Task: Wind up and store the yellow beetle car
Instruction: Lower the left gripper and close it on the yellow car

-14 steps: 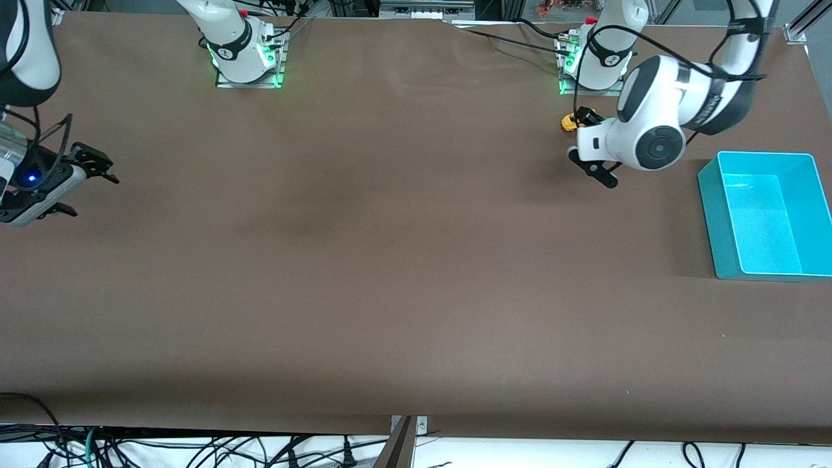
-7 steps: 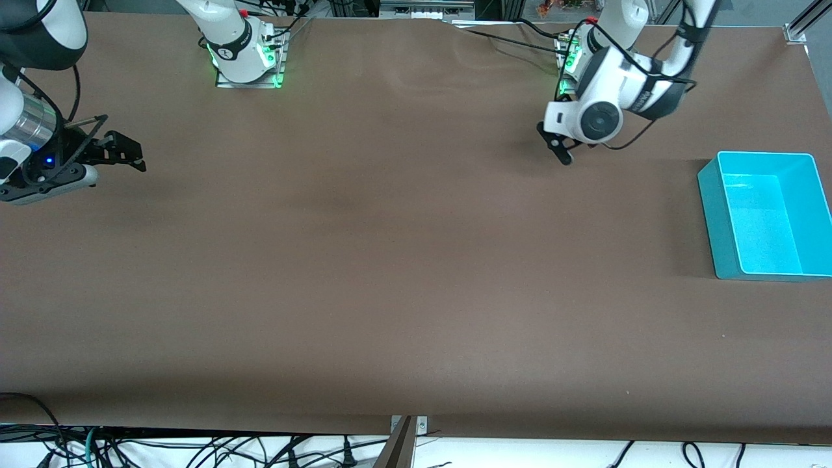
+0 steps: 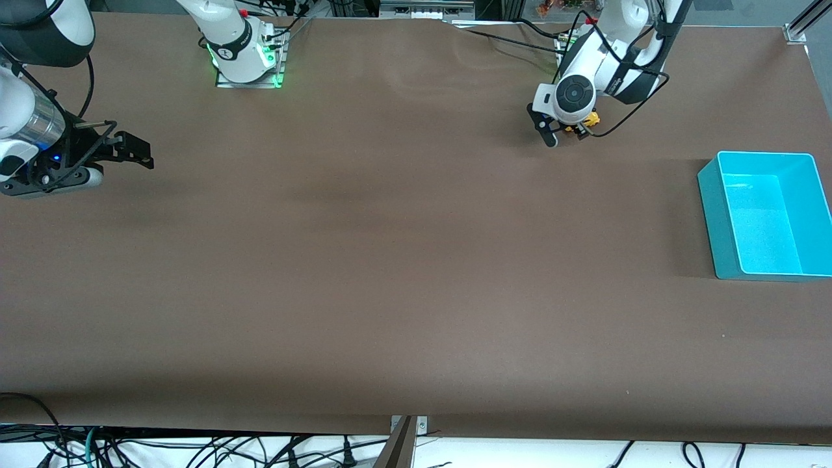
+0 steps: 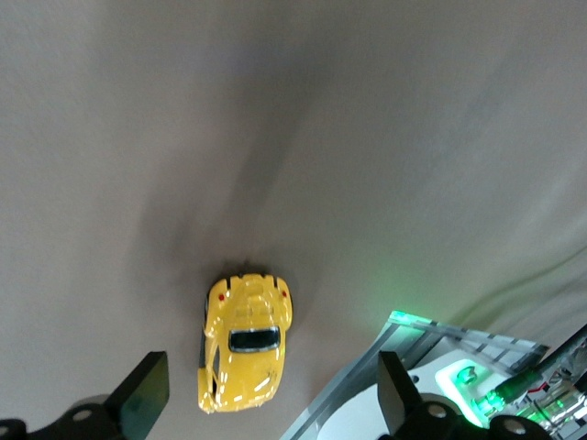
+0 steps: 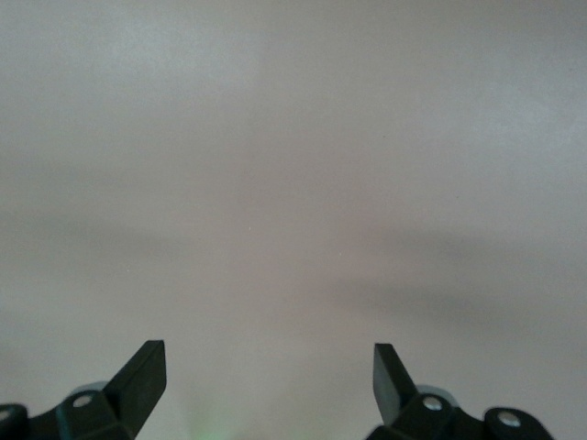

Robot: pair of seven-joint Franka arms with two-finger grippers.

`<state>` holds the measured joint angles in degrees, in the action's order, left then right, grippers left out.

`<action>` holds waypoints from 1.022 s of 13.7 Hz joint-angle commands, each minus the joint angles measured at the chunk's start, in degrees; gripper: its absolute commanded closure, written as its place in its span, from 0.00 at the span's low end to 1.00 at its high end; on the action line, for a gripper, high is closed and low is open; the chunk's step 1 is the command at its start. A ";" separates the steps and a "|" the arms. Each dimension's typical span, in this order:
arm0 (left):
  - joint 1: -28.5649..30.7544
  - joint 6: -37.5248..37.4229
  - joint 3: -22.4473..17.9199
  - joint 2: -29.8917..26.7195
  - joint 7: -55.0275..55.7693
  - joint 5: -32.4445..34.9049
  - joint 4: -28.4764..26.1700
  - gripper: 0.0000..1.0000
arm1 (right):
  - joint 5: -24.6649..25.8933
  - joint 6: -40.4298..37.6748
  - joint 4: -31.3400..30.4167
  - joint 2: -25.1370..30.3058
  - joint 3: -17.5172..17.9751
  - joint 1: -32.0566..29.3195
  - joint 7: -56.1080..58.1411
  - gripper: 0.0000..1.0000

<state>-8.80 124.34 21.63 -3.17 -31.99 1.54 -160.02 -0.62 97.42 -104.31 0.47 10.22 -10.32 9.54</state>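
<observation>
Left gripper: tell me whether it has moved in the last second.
Yes. The left gripper has swung away from the teal bin toward the left arm's base, now over the yellow beetle car.

The brown table point(image 3: 390, 260) holds a blue box point(image 3: 712, 214) at the left arm's edge (open on top) and the yellow beetle car point(image 3: 590, 119) by the robots' edge.

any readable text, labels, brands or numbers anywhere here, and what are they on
None can be read.
Yellow beetle car, on the table between the left gripper's open fingers: no lettering or plate shows.
Teal bin: plain walls.
Right gripper, waiting open over bare table: no markings.
Arm base collars: dark marks, too small to read.
</observation>
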 commanded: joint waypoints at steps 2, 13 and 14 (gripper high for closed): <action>0.27 1.17 -0.36 -3.78 -0.89 3.21 -4.16 0.00 | -0.17 -1.10 0.16 0.41 0.15 0.04 -1.97 0.00; 0.45 1.35 0.08 -2.20 11.89 14.73 -4.52 0.00 | -0.26 -1.89 0.25 0.32 -0.02 -0.05 -2.86 0.00; 0.45 1.35 0.08 -2.20 9.16 13.51 -4.52 0.00 | -0.26 -1.89 0.16 0.32 -0.11 -0.05 -2.77 0.00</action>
<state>-8.79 124.20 21.32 -3.37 -18.83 15.86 -161.61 -0.63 96.42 -104.31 0.46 10.21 -10.33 6.99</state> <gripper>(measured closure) 0.000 0.000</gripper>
